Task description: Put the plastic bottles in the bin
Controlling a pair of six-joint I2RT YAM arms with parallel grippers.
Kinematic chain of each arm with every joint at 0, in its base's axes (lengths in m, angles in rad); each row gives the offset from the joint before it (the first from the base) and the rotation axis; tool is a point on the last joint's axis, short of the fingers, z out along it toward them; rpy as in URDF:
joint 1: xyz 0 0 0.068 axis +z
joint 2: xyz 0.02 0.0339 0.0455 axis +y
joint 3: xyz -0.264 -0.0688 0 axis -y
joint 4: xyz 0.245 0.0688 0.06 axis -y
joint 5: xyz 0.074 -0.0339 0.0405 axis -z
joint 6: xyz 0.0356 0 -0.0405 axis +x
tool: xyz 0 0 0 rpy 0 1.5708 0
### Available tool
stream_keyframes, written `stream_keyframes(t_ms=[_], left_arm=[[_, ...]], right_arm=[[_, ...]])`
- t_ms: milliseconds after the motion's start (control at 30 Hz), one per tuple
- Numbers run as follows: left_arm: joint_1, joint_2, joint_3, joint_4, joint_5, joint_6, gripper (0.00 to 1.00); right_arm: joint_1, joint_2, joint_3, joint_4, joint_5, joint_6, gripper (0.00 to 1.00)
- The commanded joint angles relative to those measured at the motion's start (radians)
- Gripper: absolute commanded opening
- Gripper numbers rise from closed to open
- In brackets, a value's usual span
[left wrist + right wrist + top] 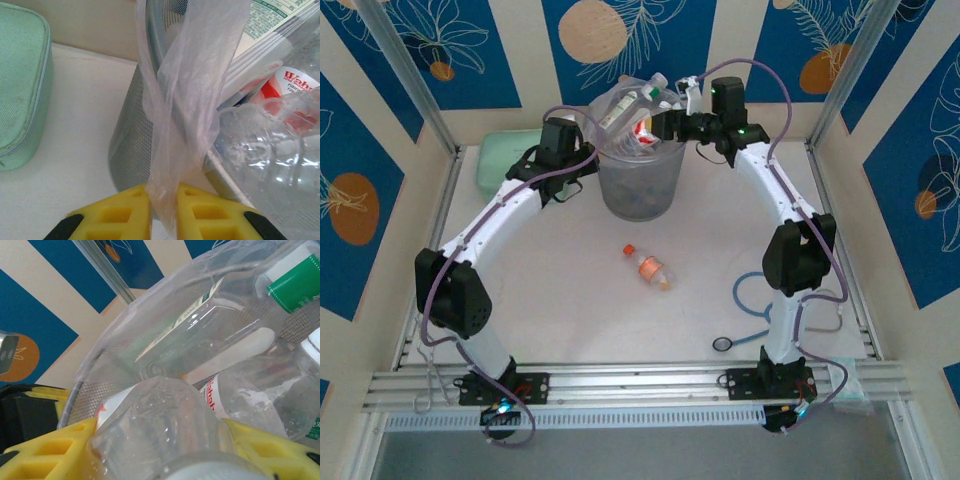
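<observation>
I see the translucent grey bin [642, 185] heaped with clear bottles [200, 325], with green and white caps and printed labels showing. My right gripper [160, 447] is clamped on one clear bottle [160, 420] just above the bin's rim. My left gripper [162, 215] pinches the bin's bag [190, 100] at its left side. One orange-capped bottle [649, 268] lies on the table [570, 300] in front of the bin.

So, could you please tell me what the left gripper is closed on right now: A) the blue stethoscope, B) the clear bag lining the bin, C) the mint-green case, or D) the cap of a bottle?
B: the left gripper is shut on a fold of the clear bag, which hangs down the outside of the bin.
</observation>
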Motion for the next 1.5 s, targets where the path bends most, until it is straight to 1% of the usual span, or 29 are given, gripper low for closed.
stream_keyframes(t_ms=[0,133,267,400,533,667,700,800,900,1000,1067,1200,1333,1433,1467], left_arm=[[0.004,0.004,-0.002,0.036,0.045,-0.011,0.19],[0.004,0.004,-0.004,0.038,0.046,-0.012,0.20],[0.004,0.001,-0.013,0.044,0.049,-0.016,0.23],[0.003,-0.011,-0.016,0.046,0.054,-0.016,0.30],[0.004,-0.033,-0.021,0.049,0.051,-0.013,0.32],[0.004,-0.055,-0.028,0.052,0.050,-0.010,0.34],[0.004,-0.059,-0.028,0.053,0.050,-0.010,0.35],[0.004,-0.075,-0.032,0.054,0.054,-0.008,0.36],[0.004,-0.096,-0.039,0.057,0.050,-0.004,0.41],[0.004,-0.118,-0.047,0.065,0.047,-0.002,0.45],[0.004,-0.128,-0.052,0.072,0.047,-0.002,0.48],[0.004,-0.157,-0.081,0.092,0.048,-0.011,0.52],[0.003,-0.191,-0.129,0.121,0.055,-0.027,0.57],[0.004,-0.220,-0.176,0.167,0.080,-0.059,0.62],[0.004,-0.231,-0.193,0.182,0.088,-0.068,0.64]], right_arm=[[0.043,0.044,-0.062,-0.126,-0.006,0.026,0.39],[0.055,0.051,-0.092,-0.152,0.025,0.048,0.40],[0.071,0.042,-0.102,-0.182,0.057,0.033,0.50],[0.074,0.022,-0.037,-0.261,0.091,-0.005,0.63],[0.071,-0.033,0.020,-0.322,0.125,-0.029,0.79],[0.059,-0.095,0.053,-0.356,0.135,-0.054,0.93],[0.054,-0.112,0.057,-0.362,0.136,-0.055,0.99],[0.031,-0.181,0.056,-0.373,0.150,-0.061,0.99],[0.005,-0.265,0.022,-0.367,0.167,-0.067,0.99],[-0.010,-0.354,-0.033,-0.374,0.219,-0.089,0.99],[-0.013,-0.413,-0.096,-0.380,0.256,-0.101,0.99],[-0.009,-0.577,-0.335,-0.337,0.265,-0.121,0.99],[0.012,-0.715,-0.553,-0.316,0.269,-0.158,0.90],[0.055,-0.767,-0.683,-0.316,0.269,-0.201,0.81],[0.076,-0.770,-0.715,-0.321,0.277,-0.215,0.80]])
